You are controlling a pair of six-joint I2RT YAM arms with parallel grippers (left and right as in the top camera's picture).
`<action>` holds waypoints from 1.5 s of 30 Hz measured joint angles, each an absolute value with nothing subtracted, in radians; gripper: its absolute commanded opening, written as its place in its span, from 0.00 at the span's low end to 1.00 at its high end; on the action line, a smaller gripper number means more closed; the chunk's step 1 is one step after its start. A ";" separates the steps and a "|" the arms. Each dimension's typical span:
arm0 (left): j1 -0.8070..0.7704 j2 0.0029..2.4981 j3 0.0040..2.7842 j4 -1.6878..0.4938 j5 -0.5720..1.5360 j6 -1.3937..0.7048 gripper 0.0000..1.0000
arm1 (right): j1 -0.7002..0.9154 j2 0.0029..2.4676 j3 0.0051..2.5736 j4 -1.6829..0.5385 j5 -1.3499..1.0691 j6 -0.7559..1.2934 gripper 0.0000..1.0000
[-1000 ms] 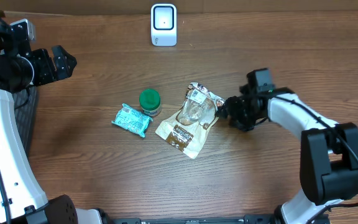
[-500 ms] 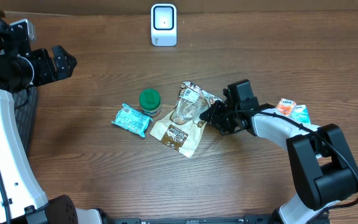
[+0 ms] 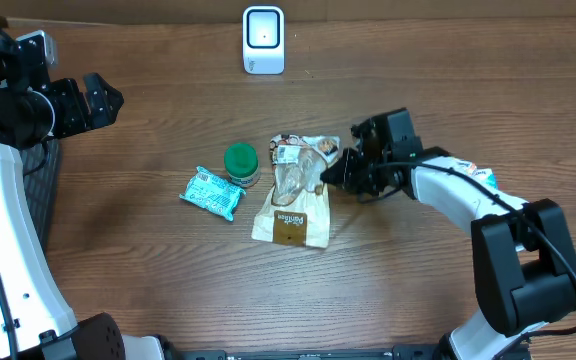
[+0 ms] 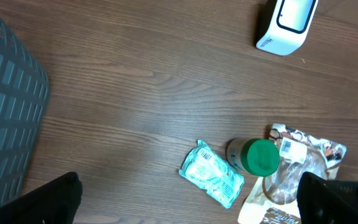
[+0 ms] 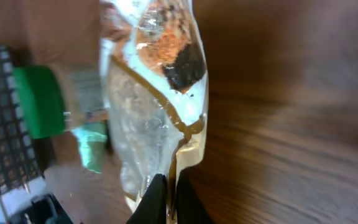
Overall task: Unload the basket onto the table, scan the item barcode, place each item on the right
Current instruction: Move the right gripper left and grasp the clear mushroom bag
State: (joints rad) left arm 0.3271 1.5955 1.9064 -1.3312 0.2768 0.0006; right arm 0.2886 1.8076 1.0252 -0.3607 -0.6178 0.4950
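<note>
The item is a clear and tan snack bag (image 3: 293, 195) lying in the middle of the table, with a white label (image 3: 288, 153) near its top. My right gripper (image 3: 330, 175) is shut on the bag's right edge. In the right wrist view the fingers (image 5: 169, 196) pinch the tan seam of the bag (image 5: 154, 112). The white scanner (image 3: 264, 40) stands at the far edge, also visible from the left wrist as the scanner (image 4: 288, 22). My left gripper (image 3: 103, 100) hangs open at the far left, high above the table, holding nothing.
A green-lidded jar (image 3: 240, 163) and a teal packet (image 3: 211, 192) lie just left of the bag. Small orange and teal packets (image 3: 478, 172) peek out behind the right arm. A dark basket (image 4: 5, 124) sits at the left edge.
My right gripper closed on the bag's edge and moved left and toward the back. The bag swung round, so its tan bottom now points to the front. The left arm stayed still.
</note>
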 measured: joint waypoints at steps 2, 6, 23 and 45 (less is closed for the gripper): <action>0.327 1.596 1.906 -1.331 0.277 0.001 1.00 | 0.292 1.808 1.043 -0.361 -0.626 0.468 0.04; 0.327 1.596 1.906 -1.331 0.277 0.000 1.00 | 0.302 1.810 1.047 -0.363 -0.628 0.442 0.04; 0.327 1.596 1.906 -1.331 0.277 0.001 1.00 | 0.304 1.921 1.047 -0.314 -0.612 0.443 0.04; 0.327 1.596 1.906 -1.331 0.277 0.001 1.00 | 0.337 2.003 1.055 -0.228 -0.700 0.525 0.30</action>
